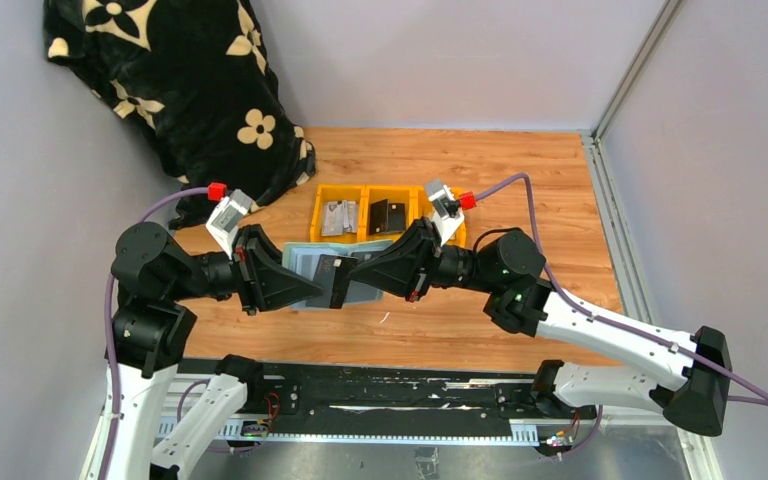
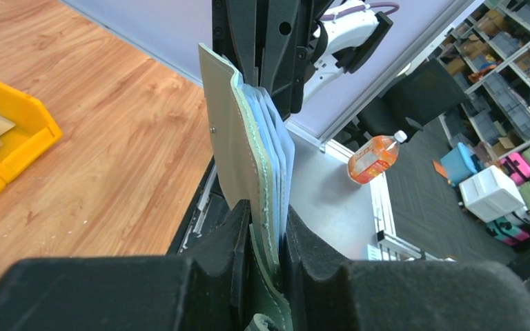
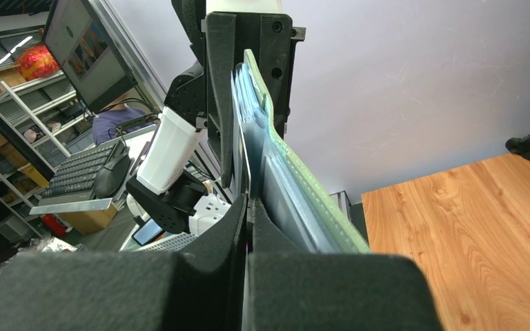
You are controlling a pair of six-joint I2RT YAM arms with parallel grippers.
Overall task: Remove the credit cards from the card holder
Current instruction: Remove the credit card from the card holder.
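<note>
The grey-green card holder [image 1: 305, 262] hangs open in the air between my two grippers, above the table's front middle. My left gripper [image 1: 320, 291] is shut on its lower edge; in the left wrist view the pads [image 2: 238, 234] clamp the holder [image 2: 238, 145], whose pale blue inner pockets fan out. My right gripper [image 1: 348, 276] is shut on a thin dark card [image 1: 333, 268] that sticks out of the holder. In the right wrist view its pads [image 3: 238, 221] meet on the card's edge, with the holder [image 3: 297, 196] just right of them.
Yellow bins [image 1: 317, 190] stand behind the holder, with grey cards [image 1: 338, 217] in one and a dark card [image 1: 387, 216] in another. A black flowered blanket [image 1: 190, 80] lies at the back left. Grey walls close in left, back and right.
</note>
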